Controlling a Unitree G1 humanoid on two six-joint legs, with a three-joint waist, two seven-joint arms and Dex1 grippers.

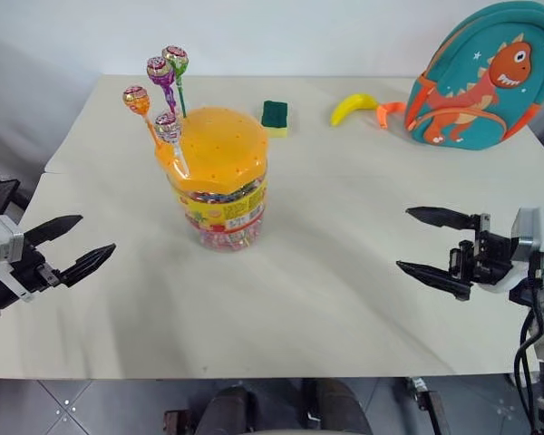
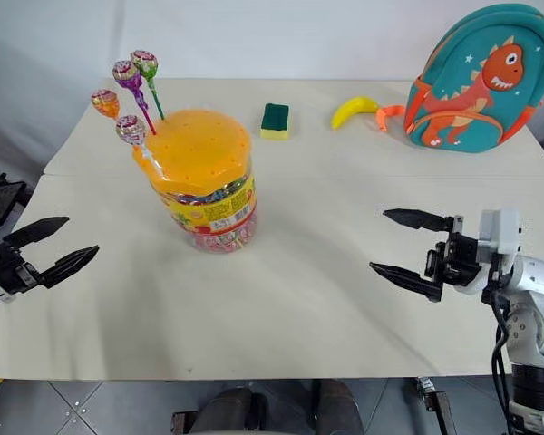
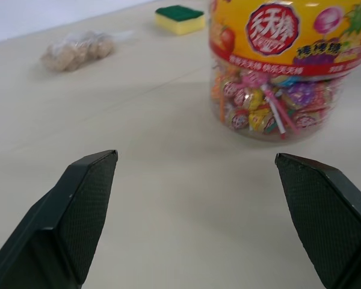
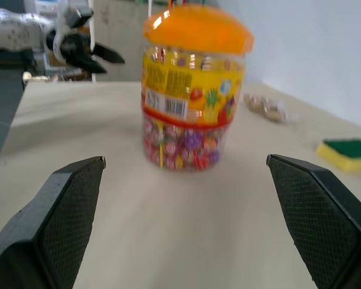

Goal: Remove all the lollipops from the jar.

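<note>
The jar, a clear tub with an orange domed lid and a yellow-red label, stands upright left of the table's middle, with wrapped candies showing through its wall. Several lollipops in shiny wrappers stick up from the lid's far left edge on thin sticks. My left gripper hangs open near the table's left edge, apart from the jar and pointing toward it. The right gripper stands open at the right, also facing the jar from a distance. Nothing is between either pair of fingers.
A green and yellow sponge and a yellow banana lie at the back of the table. A teal dinosaur backpack stands at the back right. A small clear bag of brown lumps lies beyond the jar.
</note>
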